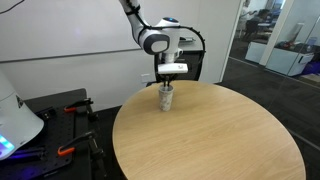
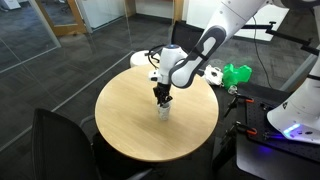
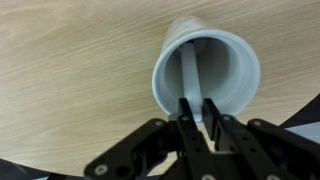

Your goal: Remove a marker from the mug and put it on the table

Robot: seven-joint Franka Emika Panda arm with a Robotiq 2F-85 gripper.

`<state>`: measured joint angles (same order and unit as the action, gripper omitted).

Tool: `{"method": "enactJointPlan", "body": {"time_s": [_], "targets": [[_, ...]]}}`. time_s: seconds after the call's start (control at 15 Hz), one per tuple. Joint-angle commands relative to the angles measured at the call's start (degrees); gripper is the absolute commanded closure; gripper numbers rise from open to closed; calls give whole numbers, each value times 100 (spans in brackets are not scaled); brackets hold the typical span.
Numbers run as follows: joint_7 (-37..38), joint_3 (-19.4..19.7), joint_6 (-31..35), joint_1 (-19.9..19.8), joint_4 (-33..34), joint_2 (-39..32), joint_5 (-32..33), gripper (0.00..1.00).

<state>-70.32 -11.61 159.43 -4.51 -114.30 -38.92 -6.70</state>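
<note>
The whitish-grey mug stands upright on the tan round table, seen from above in the wrist view. A slim white marker leans inside it, its upper end running up between my fingertips. My gripper hangs over the mug's rim with its two black fingers closed narrowly on the marker. In both exterior views the gripper points straight down into the mug, which stands well in from the table's edge on the arm's side. The marker's black cap is hidden.
A black chair stands behind the table and another one in front. A white machine and orange-handled tools lie on a black bench. A green object sits beside the arm's base. Wide bare tabletop surrounds the mug.
</note>
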Motion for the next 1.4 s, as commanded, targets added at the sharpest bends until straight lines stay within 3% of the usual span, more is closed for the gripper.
{"method": "enactJointPlan", "body": {"time_s": [0.0,0.73,1.33], "targets": [[253,-121,-43,-140,31,-7,173,95],[891,-90,228,-109,-908,892,171,95],[1293,-69,864,4,-2186,2374,323,95]]}}
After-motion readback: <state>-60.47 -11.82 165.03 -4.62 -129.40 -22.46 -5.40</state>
